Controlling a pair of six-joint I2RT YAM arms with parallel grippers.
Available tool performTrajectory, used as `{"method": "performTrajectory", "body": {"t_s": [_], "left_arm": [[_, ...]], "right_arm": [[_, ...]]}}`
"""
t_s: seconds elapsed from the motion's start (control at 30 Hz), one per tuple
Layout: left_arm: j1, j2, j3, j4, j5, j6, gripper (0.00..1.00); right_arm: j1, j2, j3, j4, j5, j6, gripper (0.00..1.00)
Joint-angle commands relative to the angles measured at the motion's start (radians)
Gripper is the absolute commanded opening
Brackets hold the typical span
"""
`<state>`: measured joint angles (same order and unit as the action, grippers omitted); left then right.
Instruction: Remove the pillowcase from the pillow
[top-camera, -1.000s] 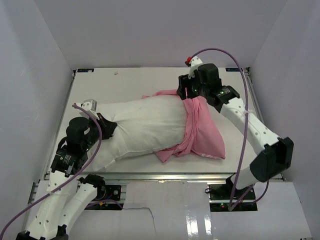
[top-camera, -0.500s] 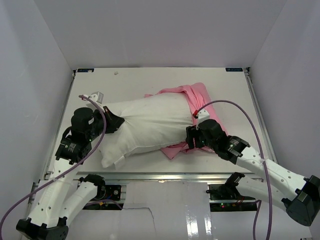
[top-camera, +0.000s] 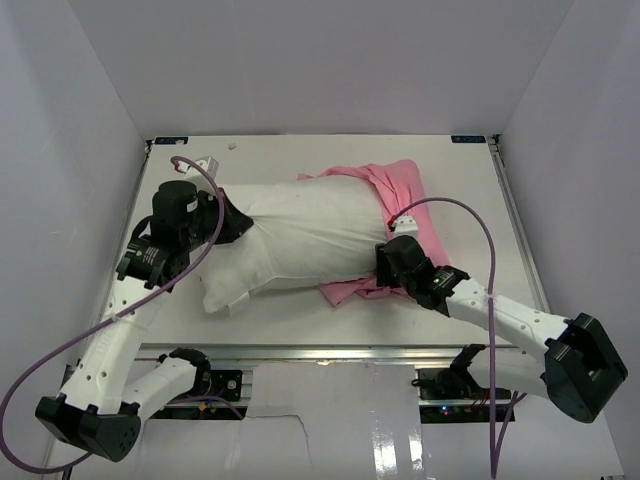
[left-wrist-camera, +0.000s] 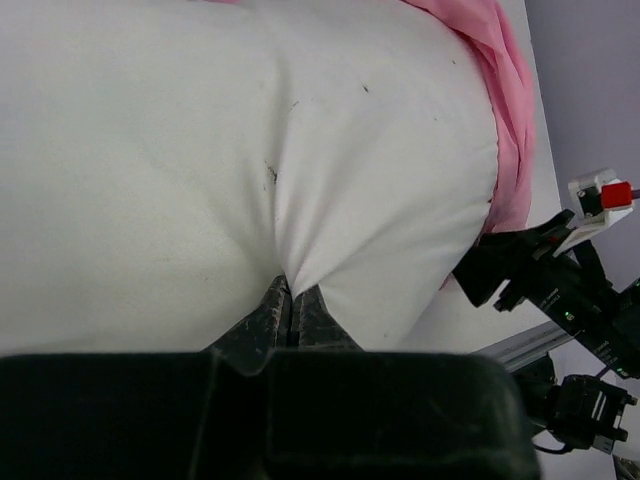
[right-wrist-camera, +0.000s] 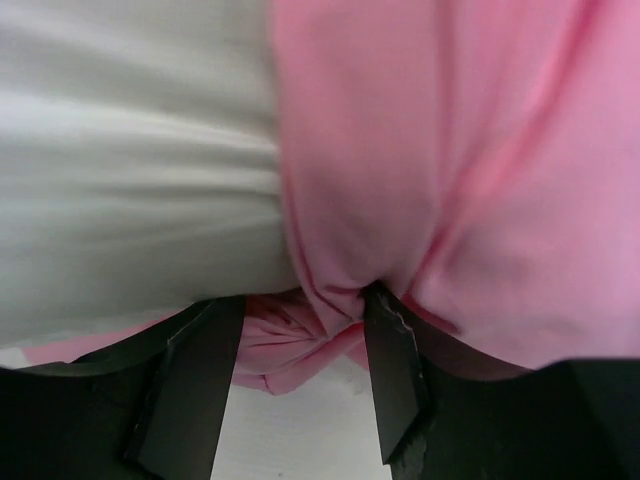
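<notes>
With the plump off-white stuffed pillow (top-camera: 290, 235) pinched at centre-left by the left fingers (left-wrist-camera: 270, 312), the thin pink fabric pillowcase (top-camera: 400, 200) bunched centre-right may be missed, or pillow cloth caught, by the spread right fingers (right-wrist-camera: 392, 370).

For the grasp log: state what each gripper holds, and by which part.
Left gripper pinches a fold of bare cloth on the pillow. Right gripper straddles the bunched edge of the pillowcase; it is not clamped yet.
</notes>
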<state>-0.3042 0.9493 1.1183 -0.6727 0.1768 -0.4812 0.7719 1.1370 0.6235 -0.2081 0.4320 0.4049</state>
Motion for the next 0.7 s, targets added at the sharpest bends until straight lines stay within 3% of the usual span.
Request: {"method": "performTrajectory", "body": {"t_s": [0.0,0.1,0.27,0.33,0.5,0.67], "left_arm": [[0.005,0.028,0.159,-0.010,-0.109,0.046,0.00],[0.005,0.072,0.265,-0.044,-0.076,0.052,0.00],[0.005,0.118,0.380,-0.094,-0.069,0.055,0.00],[0.005,0.123,0.373,-0.094,-0.045,0.052,0.00],[0.005,0.095,0.270,-0.022,0.070,0.026,0.00],[0.005,0.112,0.259,-0.002,0.081,0.018,0.00]], "right_arm": [[-0.142,0.001,-0.048,-0.020,0.108,0.038,0.57],[-0.256,-0.035,-0.071,-0.069,0.143,0.055,0.61],[-0.321,-0.111,-0.090,-0.071,0.103,0.032,0.62],[-0.324,-0.134,-0.081,-0.068,0.062,0.020,0.62],[-0.324,-0.226,-0.133,0.151,-0.311,-0.069,0.64],[-0.324,-0.230,-0.169,0.193,-0.311,-0.054,0.62]]}}
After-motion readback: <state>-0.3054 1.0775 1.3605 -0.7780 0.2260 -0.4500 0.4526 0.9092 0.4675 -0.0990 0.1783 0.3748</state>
